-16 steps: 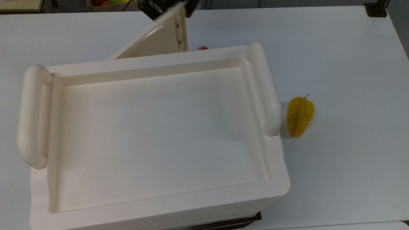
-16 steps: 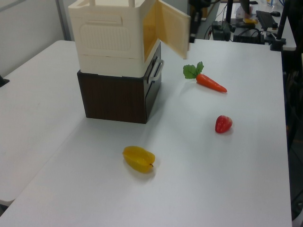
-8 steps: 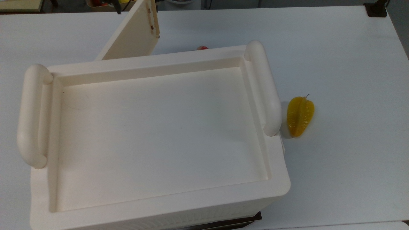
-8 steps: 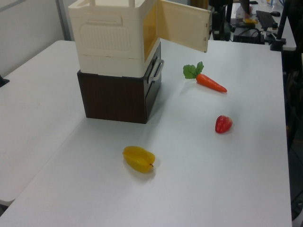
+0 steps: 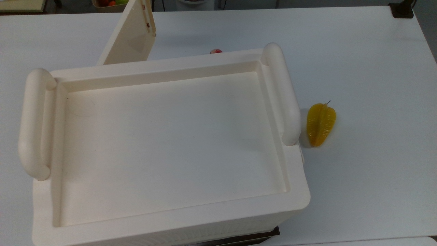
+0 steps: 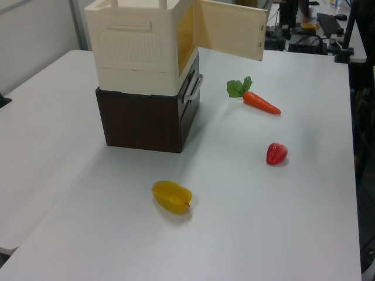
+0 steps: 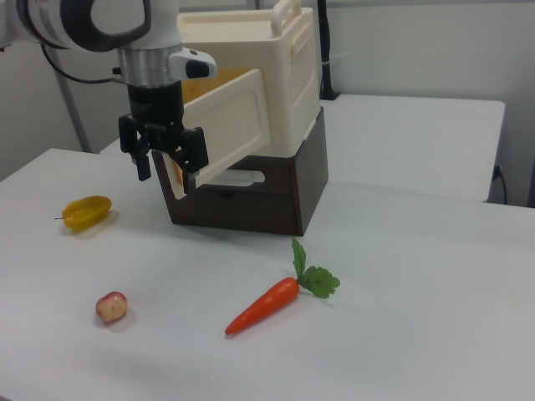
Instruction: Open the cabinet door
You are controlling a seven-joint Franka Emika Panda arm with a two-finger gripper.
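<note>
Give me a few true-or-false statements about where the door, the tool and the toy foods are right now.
1. The cabinet door stands swung open. True.
2. The tool is at the door's free edge. True.
3. The carrot lies on top of the cabinet. False: it lies on the table.
4. The yellow fruit sits inside the cabinet. False: it lies on the table.
5. The strawberry touches the carrot. False: they lie apart.
</note>
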